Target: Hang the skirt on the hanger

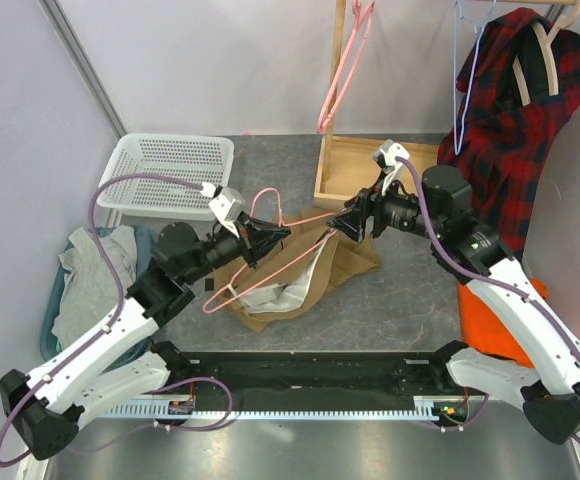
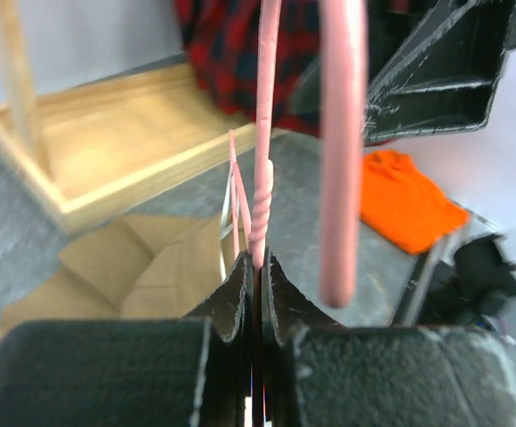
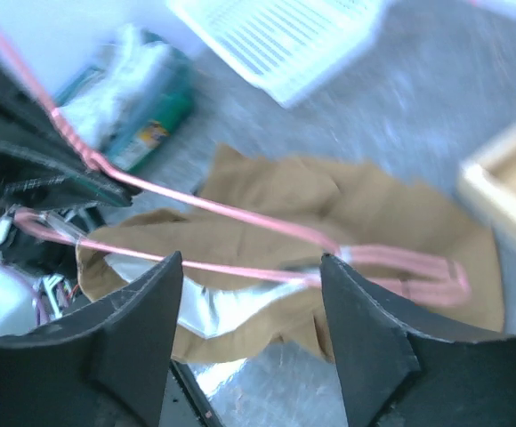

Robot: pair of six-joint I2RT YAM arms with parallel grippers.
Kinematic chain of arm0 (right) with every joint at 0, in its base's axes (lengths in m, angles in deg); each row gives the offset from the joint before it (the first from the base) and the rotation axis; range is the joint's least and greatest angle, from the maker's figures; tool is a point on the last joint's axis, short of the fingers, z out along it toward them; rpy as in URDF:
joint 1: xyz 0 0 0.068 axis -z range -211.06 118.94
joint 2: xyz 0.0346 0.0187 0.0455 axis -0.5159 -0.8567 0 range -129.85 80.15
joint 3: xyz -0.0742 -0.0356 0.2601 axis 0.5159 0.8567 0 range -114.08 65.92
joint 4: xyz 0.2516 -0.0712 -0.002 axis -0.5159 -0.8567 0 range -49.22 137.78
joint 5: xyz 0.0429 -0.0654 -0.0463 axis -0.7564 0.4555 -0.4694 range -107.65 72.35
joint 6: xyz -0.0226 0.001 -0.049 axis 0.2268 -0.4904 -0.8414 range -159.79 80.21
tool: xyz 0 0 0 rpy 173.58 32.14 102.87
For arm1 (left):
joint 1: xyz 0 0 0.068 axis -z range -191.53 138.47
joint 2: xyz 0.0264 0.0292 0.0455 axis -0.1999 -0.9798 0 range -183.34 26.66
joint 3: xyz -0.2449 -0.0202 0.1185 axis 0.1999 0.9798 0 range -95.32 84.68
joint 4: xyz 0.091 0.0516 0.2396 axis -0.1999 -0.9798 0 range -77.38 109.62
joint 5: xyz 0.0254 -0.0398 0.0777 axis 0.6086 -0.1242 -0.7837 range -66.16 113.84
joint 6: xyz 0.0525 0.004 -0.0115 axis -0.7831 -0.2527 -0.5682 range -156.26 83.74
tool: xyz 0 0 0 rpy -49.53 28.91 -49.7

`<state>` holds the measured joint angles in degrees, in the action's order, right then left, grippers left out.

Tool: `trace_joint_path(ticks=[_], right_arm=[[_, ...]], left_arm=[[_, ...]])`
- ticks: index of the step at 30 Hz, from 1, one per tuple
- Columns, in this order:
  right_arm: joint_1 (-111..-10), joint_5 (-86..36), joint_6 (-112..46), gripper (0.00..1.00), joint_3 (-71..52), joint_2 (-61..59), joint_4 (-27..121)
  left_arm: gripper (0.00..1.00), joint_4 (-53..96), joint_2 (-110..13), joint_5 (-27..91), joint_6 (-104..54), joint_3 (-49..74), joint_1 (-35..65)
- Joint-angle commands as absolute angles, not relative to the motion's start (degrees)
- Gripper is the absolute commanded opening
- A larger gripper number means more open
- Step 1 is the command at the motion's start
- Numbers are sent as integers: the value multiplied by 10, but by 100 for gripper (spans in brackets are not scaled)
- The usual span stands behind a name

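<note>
The left hand (image 2: 256, 267) is closed tight on the twisted neck of the thin pink wire hanger (image 2: 262, 191), while the right hand (image 3: 251, 260) has its jaws wide and holds nothing, just above the hanger's far end. The plain tan-brown cloth skirt (image 3: 382, 205) hangs crumpled from the hanger above the grey counter (image 1: 400, 300), and I cannot tell if the frame is already inside the waist. I judge the skirt light, soft and floppy, likely to sag and slide off the smooth frame, so it is better to pinch it at the waist edge near the pale lining
</note>
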<state>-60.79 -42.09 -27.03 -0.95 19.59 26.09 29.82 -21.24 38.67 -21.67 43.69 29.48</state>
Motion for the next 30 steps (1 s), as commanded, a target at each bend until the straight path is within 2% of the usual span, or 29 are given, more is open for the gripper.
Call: trace_joint_path(ticks=[1, 8, 13, 18, 20, 23, 24, 25, 27, 29, 30], right_arm=[[-608, -583, -385, 74, -63, 189, 291], [-611, -694, -515, 75, -99, 139, 220], [-628, -737, -581, 75, -108, 141, 127], [-652, -754, -593, 67, -70, 163, 130], [-659, -755, -591, 52, -68, 163, 130], [-671, -758, -589, 23, -64, 163, 130], [-672, -758, -586, 7, -64, 164, 130], [-673, -752, -579, 0, -63, 166, 134], [-672, -729, -528, 0, -54, 182, 174], [-674, -680, -496, 0, -44, 197, 204], [-673, -663, -481, 0, -38, 214, 226]], left_arm=[[2, 201, -212, 503, -273, 326, 299], [2, 126, -201, 584, -287, 258, 299], [2, 123, -176, 619, -283, 259, 299], [2, 129, -154, 651, -274, 261, 299], [2, 131, -152, 654, -271, 261, 299], [2, 132, -149, 659, -266, 261, 299], [2, 132, -147, 658, -264, 261, 299], [2, 133, -146, 655, -263, 261, 299], [2, 130, -141, 616, -259, 261, 299], [37, 115, -132, 556, -257, 263, 299], [53, 104, -128, 462, -250, 264, 299]])
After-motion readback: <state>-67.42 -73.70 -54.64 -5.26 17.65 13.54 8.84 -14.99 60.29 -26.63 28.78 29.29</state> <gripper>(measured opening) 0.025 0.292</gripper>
